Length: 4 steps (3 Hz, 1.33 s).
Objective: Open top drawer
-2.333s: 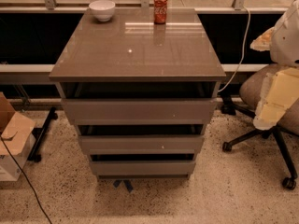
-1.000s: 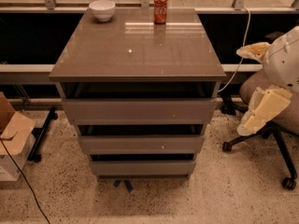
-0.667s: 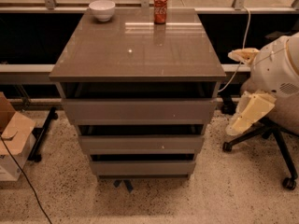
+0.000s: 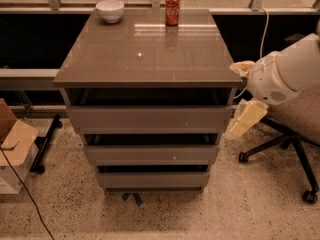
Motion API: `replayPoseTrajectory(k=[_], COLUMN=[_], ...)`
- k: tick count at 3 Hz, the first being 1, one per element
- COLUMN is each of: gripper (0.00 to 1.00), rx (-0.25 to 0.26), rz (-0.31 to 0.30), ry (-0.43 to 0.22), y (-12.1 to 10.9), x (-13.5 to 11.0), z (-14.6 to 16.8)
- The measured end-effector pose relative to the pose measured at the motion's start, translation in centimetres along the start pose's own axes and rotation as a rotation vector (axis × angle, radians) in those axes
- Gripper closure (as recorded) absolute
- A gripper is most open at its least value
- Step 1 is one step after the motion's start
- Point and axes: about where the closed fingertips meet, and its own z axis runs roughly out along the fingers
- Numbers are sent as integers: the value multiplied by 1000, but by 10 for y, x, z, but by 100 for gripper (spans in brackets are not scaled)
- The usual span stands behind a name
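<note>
The top drawer (image 4: 150,118) is the widest grey-taupe front of three, just under the glossy cabinet top (image 4: 145,49), with a dark gap above it. Two narrower drawer fronts (image 4: 151,154) sit below it. My gripper (image 4: 244,93) is on the white arm at the right, beside the cabinet's right edge at the height of the top drawer. Its cream fingers (image 4: 247,118) stand apart, open and empty. I cannot tell whether the lower finger touches the drawer's right end.
A white bowl (image 4: 110,10) and a red soda can (image 4: 172,9) stand at the back of the cabinet top. An office chair (image 4: 295,129) stands right behind my arm. A cardboard box (image 4: 12,144) and a cable lie on the floor at left.
My arm has moved left and down, from off the right side to the cabinet's right edge beside the top drawer. The drawers have not moved.
</note>
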Motion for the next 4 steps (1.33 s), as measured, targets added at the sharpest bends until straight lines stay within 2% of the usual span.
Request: replayPoseTrajectory(k=[1,2,3,4], gripper=[0,0,0,0], rx=[-6,13,38,51], rz=[2,-6,-23,-15], ry=[-2,3,-9,-17], y=[0,-2,-6,-10], x=[1,-1,0,7], z=[4,13,32,53])
